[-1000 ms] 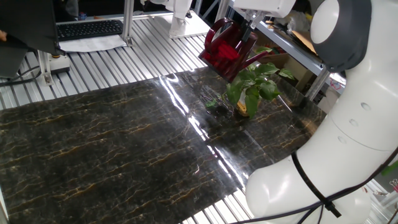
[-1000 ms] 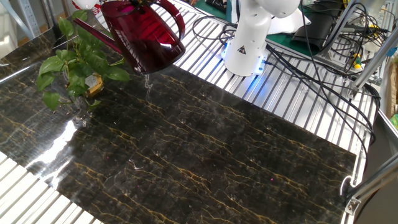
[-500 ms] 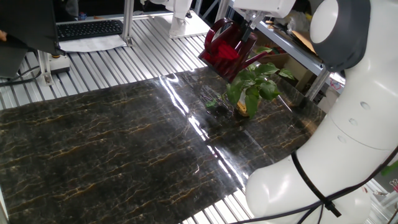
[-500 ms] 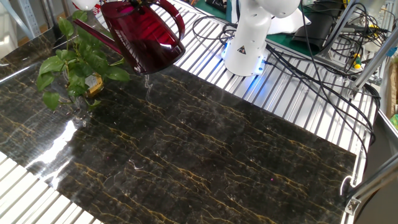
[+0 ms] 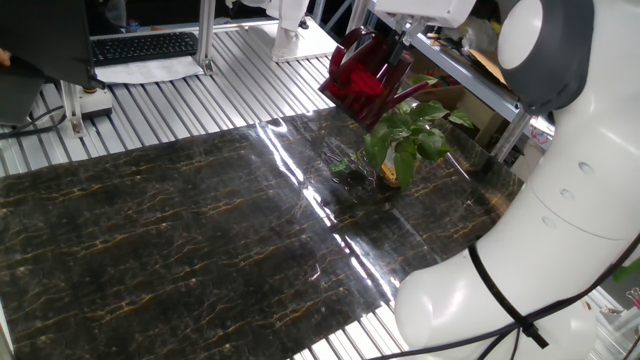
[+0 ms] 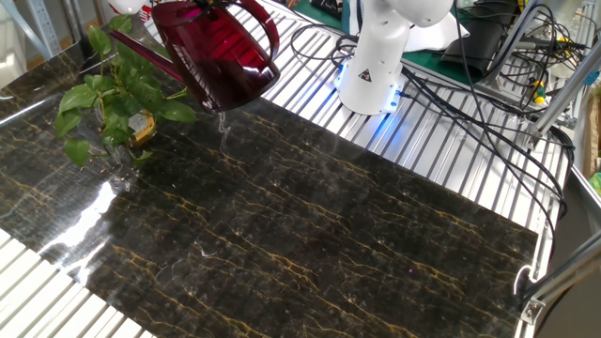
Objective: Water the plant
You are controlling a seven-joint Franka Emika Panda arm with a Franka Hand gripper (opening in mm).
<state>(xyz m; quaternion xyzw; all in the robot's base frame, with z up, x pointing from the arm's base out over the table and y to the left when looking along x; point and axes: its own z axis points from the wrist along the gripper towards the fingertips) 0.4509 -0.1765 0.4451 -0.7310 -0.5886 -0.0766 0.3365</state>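
The plant [image 5: 405,140] is a small pot of broad green leaves at the far right corner of the dark marble table [image 5: 180,230]; in the other fixed view the plant [image 6: 111,99] sits at the upper left. The dark red translucent watering can [image 5: 365,80] hangs in the air just above and beside it, tilted, with its long spout [image 6: 141,52] reaching over the leaves. My gripper [image 5: 397,42] is shut on the can's top rim from above; in the other fixed view the gripper [image 6: 208,4] is mostly cut off by the top edge.
My white arm [image 5: 540,200] fills the right side of one fixed view. The robot base [image 6: 376,56] and cables [image 6: 488,103] lie on the slatted metal bench behind the table. A keyboard [image 5: 145,45] and metal frame posts [image 5: 205,30] stand at the back.
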